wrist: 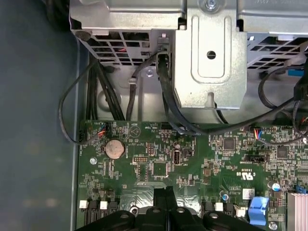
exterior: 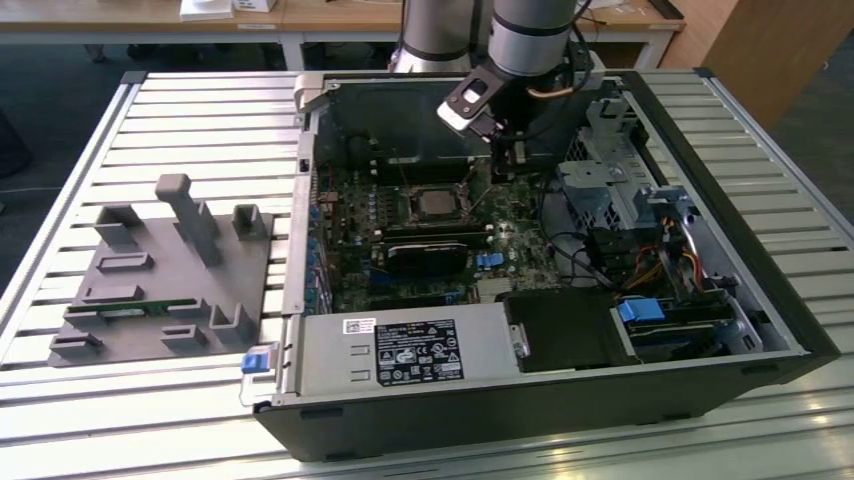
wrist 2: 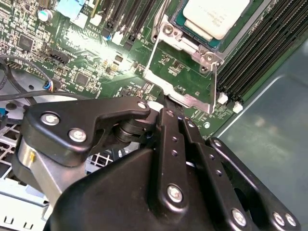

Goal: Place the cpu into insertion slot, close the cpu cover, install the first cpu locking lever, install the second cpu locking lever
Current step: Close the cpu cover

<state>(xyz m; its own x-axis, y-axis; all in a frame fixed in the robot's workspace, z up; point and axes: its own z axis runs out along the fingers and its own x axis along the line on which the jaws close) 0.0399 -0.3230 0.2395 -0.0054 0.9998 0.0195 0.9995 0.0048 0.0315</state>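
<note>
An open computer case (exterior: pixel 781 310) is pictured lying on a slatted metal table (exterior: pixel 200 120), with the robot arm (exterior: pixel 534 30) reaching into it from twelve o'clock. In the exterior view the gripper (exterior: pixel 503 172) is seen over the green circuit board (exterior: pixel 400 275), just beside the insertion slot (exterior: pixel 403 202), at about two o'clock of it.

The cpu (exterior: pixel 430 203) is shown already seated in the slot, its dull grey top left exposed. In the second wrist view the cpu cover (wrist 2: pixel 191 100) is seen swung open and off the chip (wrist 2: pixel 215 17), with bare green board visible through its square window.

In both wrist views the gripper's fingers (wrist 2: pixel 169 126) are seen drawn together. Their tips are set at the cover's free edge, and it cannot be told whether that edge is touched.

Rows of dark memory slots (wrist 2: pixel 260 48) are shown running beside the socket. A black oblong card (exterior: pixel 430 255) is seen at six o'clock of the slot, and a labelled silver power supply (exterior: pixel 400 350) lies farther along the same line.

A coin battery (wrist: pixel 115 148), a blue connector (wrist: pixel 258 208), black cables (wrist: pixel 67 103) and a metal drive cage (wrist: pixel 211 62) are recorded in the first wrist view. A grey moulded fixture (exterior: pixel 174 290) is seen on the table at nine o'clock of the case, well apart from the gripper.
</note>
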